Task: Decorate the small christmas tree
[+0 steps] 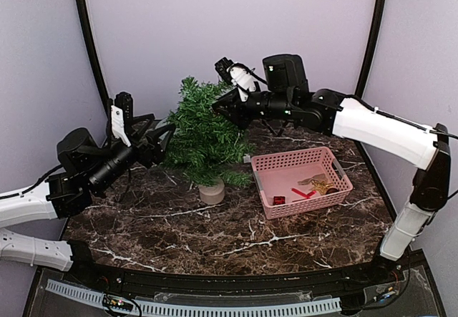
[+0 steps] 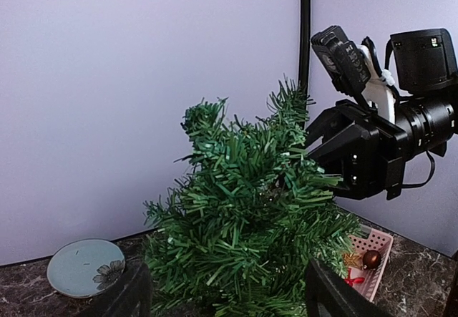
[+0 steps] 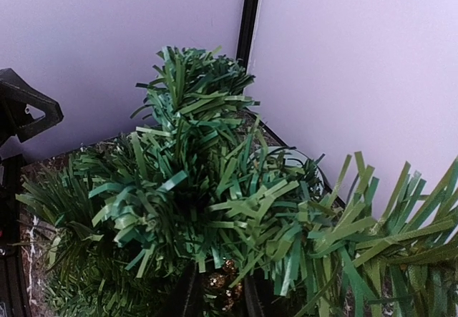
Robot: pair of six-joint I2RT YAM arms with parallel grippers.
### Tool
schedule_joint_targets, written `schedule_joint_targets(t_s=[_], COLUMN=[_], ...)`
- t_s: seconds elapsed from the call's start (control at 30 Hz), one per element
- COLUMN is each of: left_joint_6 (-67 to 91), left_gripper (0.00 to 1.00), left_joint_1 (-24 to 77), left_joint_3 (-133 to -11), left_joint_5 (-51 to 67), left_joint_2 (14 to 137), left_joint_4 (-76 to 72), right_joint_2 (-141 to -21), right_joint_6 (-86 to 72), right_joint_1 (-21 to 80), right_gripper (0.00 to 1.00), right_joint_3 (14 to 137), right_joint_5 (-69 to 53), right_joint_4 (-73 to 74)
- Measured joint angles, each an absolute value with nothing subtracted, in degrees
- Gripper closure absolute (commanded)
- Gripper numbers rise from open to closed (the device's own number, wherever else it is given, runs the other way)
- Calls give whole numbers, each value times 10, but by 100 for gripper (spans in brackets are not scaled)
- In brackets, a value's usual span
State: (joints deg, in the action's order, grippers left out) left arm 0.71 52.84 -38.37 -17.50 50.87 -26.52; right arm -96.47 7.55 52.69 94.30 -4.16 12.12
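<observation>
The small christmas tree (image 1: 204,137) stands upright on its tan base (image 1: 212,192) at the middle of the table. My right gripper (image 1: 220,109) is pushed into the upper right branches. In the right wrist view its fingers (image 3: 187,297) are partly open near a gold glittery ornament (image 3: 227,283), half hidden under needles. My left gripper (image 1: 163,145) is open at the tree's left side. In the left wrist view its fingers (image 2: 132,297) stand wide on either side of the lower branches (image 2: 243,231), holding nothing.
A pink basket (image 1: 336,170) right of the tree holds red ornaments (image 1: 279,200), a gold star (image 1: 322,186) and a brown ball (image 2: 371,259). A pale blue plate (image 2: 84,267) lies behind the tree on the left. Purple walls enclose the marble table (image 1: 215,238).
</observation>
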Motion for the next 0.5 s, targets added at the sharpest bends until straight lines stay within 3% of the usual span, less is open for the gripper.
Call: schedule_joint_targets(t_s=[0.2,0.5], left_joint_6=[7,12], left_gripper=[25,25], left_joint_1=[524,518], left_joint_3=[-384,-383], left_joint_5=[-175,-175], left_joint_2=[514,522], left_joint_4=[-265,-265], right_joint_2=[-937,-822], right_joint_6=[72,60], right_joint_1=[526,516], right_gripper=[44,38], right_joint_3=[935,885], right_joint_5=[-52,-51], right_joint_4=[126,125])
